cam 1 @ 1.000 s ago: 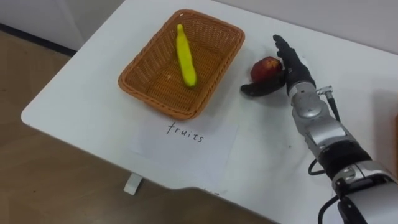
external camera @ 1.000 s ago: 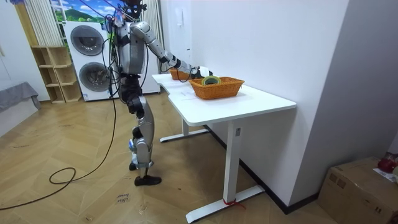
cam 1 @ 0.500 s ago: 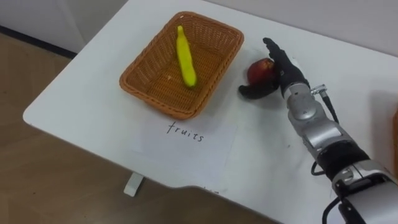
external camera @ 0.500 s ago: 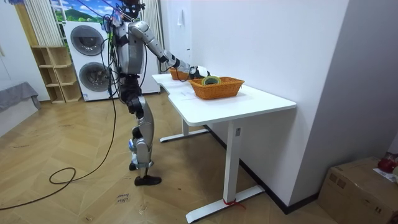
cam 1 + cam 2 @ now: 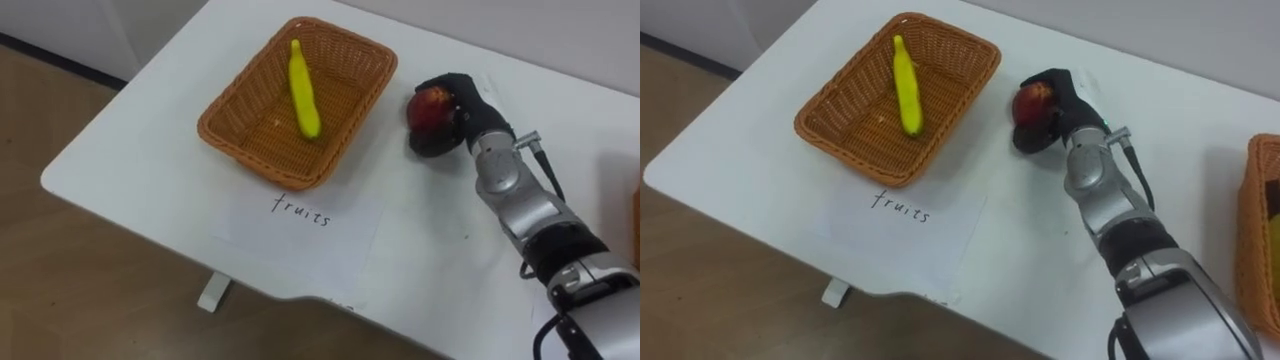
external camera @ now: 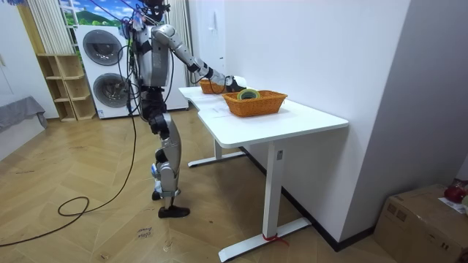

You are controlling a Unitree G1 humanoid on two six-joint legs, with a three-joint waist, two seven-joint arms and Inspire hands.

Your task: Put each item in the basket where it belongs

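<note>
Fingers [image 5: 450,84] of the right hand [image 5: 472,112] curl round the apple [image 5: 428,110] on the table [image 5: 140,150], at 3 o'clock of the basket [image 5: 245,158]: grasping, so next it likely needs lifting toward 9 o'clock over the rim.

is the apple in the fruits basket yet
No, the apple is outside the basket, beside its right rim, with the right hand curled round it.

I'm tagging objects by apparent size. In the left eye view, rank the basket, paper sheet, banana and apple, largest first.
1. basket.
2. paper sheet.
3 and 4. banana and apple look close: the banana is longer, the apple rounder and partly covered by the right hand curled round it.
</note>
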